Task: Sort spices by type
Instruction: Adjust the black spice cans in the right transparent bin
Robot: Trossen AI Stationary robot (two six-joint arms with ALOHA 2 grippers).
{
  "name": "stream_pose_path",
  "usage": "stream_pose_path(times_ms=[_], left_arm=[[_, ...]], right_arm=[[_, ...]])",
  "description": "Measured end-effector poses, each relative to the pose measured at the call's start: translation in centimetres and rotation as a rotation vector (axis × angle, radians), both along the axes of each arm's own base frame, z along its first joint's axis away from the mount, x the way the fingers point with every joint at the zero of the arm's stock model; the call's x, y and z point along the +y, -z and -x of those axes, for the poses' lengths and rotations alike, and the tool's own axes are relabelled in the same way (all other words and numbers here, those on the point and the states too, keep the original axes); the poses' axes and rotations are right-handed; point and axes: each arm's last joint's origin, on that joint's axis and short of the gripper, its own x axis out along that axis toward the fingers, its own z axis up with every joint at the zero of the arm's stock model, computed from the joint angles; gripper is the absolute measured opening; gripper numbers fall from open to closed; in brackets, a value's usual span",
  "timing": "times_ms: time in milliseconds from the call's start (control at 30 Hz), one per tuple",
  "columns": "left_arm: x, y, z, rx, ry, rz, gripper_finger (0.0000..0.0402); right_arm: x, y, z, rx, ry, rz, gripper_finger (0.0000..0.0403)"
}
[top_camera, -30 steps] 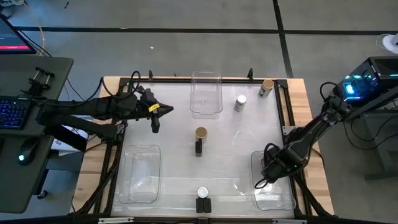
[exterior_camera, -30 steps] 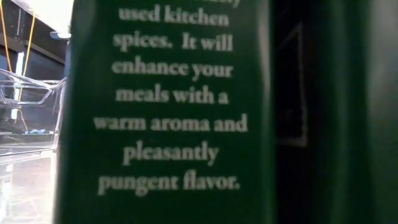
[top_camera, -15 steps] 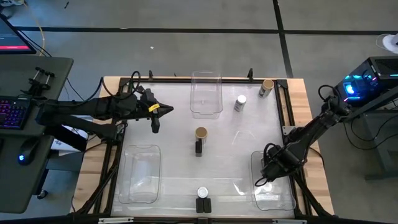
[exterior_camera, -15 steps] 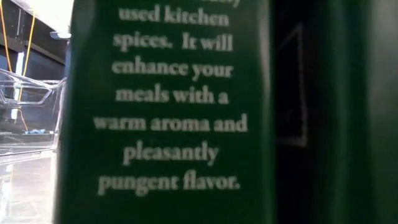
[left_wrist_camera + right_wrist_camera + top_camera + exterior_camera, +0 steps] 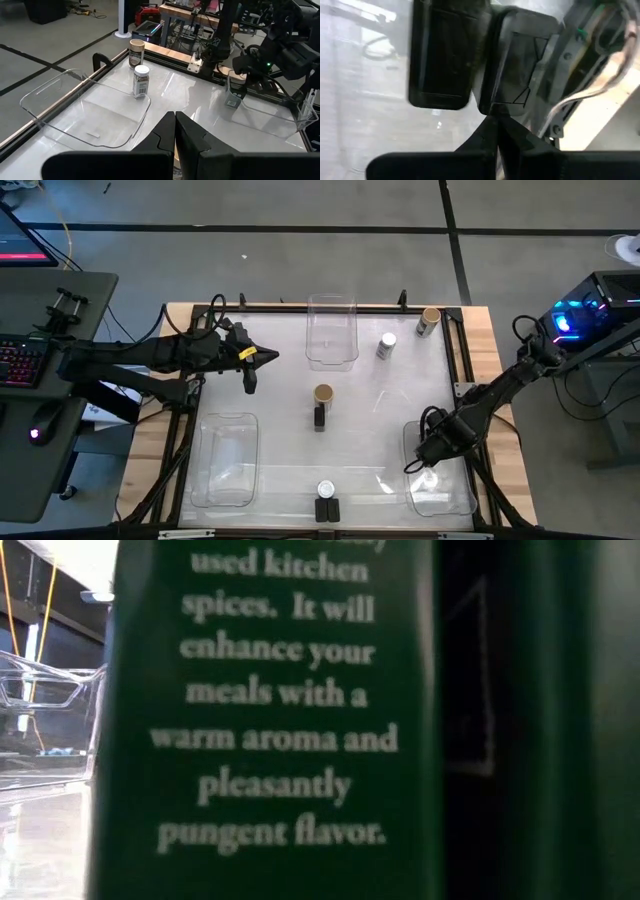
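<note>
A dark green spice box (image 5: 270, 720) stands right against the low camera and fills its view; the white print on it reads "used kitchen spices. It will enhance your meals with a warm aroma and pleasantly pungent flavor." From above, two black boxes (image 5: 327, 510) sit at the table's near edge with a white-lidded jar (image 5: 325, 490) just behind them. At the middle a tan-lidded jar (image 5: 323, 394) touches another black box (image 5: 319, 418). A second white-lidded jar (image 5: 386, 345) and a second tan-lidded jar (image 5: 429, 321) stand near the far right corner; their labels are too small to read. Three clear plastic bins (image 5: 332, 330) lie on the glossy white table (image 5: 280, 395). The left gripper (image 5: 250, 383) hangs near the left edge, fingers pressed together, empty. The right gripper (image 5: 418, 465) is over the right bin (image 5: 440, 498), also closed and empty
</note>
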Motion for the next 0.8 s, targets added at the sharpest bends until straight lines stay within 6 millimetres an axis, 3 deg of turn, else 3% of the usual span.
stream_pose_path(times_ms=[500,700,800], left_arm=[[0.0,0.0,0.0,0.002,0.000,0.000,0.0000],[0.0,0.0,0.0,0.002,0.000,0.000,0.0000],[0.0,0.0,0.0,0.002,0.000,0.000,0.0000]], right_arm=[[0.0,-0.1,-0.1,0.016,-0.019,-0.041,0.0000],[0.3,-2.6,-0.3,0.028,-0.060,-0.055,0.0000],[0.5,-4.0,-0.9,-0.049,-0.062,-0.035,0.0000]])
